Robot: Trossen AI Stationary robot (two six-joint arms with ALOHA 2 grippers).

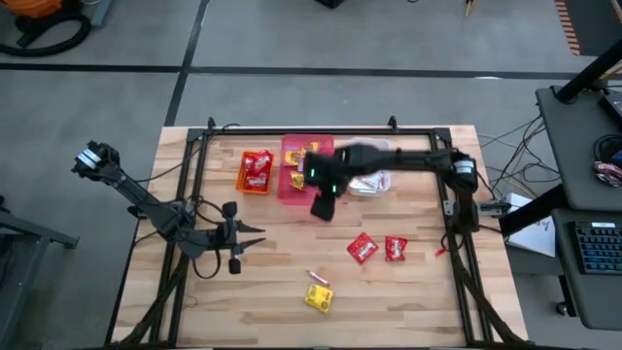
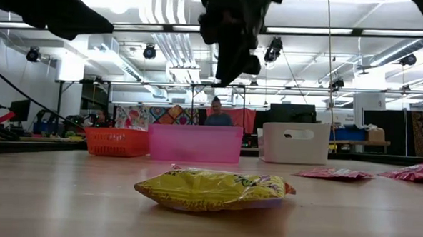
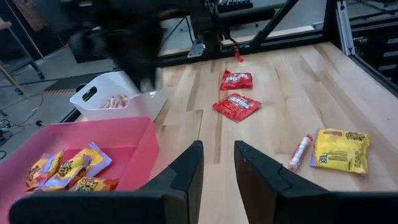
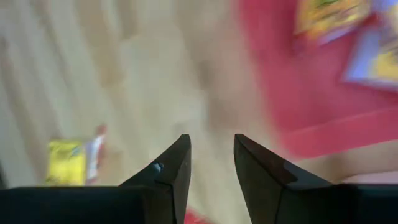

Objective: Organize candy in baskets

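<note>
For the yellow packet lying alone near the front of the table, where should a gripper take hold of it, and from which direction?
The yellow packet lies flat on the table, puffed in the middle, so coming straight down from above looks best. Pinch across its shorter width at the raised middle, where the low view shows the most height. A thin wrapped stick lies close beside one edge, so keep the fingers off that edge.

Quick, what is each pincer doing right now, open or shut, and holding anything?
Left pincer: mostly shut, nothing between its fingers, parked at the table's left side.
Right pincer: open and empty, beside the pink basket.
</note>
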